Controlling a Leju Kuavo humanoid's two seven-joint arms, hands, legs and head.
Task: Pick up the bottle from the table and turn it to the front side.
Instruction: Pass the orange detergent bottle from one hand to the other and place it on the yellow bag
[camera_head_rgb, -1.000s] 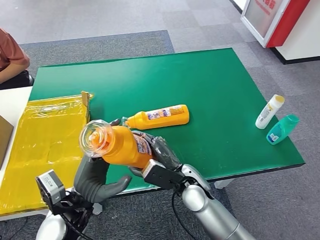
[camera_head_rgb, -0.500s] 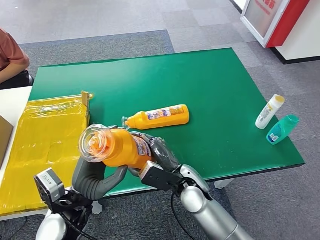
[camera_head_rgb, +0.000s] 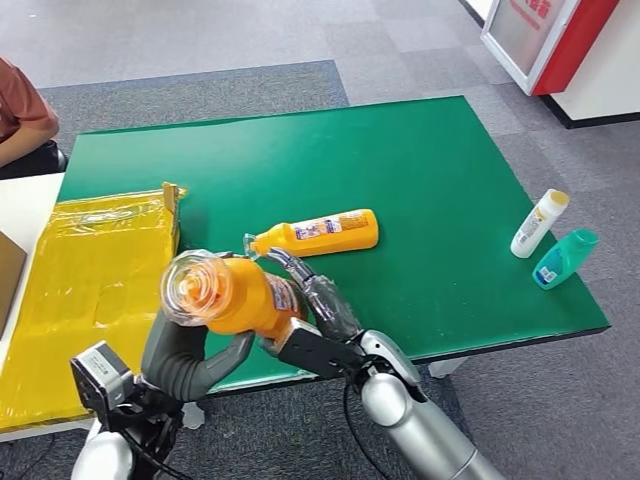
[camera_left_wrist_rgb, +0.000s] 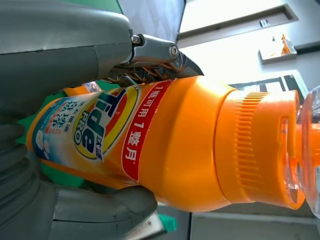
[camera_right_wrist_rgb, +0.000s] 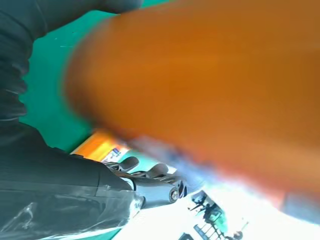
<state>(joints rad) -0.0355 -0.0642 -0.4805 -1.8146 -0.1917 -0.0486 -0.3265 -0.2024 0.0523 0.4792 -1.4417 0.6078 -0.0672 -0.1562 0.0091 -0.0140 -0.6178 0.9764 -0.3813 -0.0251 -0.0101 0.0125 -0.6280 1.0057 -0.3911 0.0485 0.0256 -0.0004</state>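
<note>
Holding the orange Tide detergent bottle (camera_head_rgb: 245, 295) clear of the green table (camera_head_rgb: 453, 200), I have it lying nearly level above the near edge, its clear cap (camera_head_rgb: 185, 287) pointing toward my camera. My right hand (camera_head_rgb: 317, 305) is open at the base end, fingers extended off the body. My left hand (camera_head_rgb: 192, 355) cups the neck end from below, thumb and fingers curled onto it, so only my left hand grips the bottle. From the left wrist camera the printed label (camera_left_wrist_rgb: 88, 132) faces that lens, with fingers (camera_left_wrist_rgb: 158, 52) along one side of the bottle.

I judge it rigid, smooth plastic, fairly weighty if full, and slick at the glossy label. The ribbed orange collar (camera_left_wrist_rgb: 256, 145) offers better purchase for twisting. The clear cap looks thin, so I would keep pressure off it.

A second orange bottle (camera_head_rgb: 317, 232) lies on the table just beyond.
</note>
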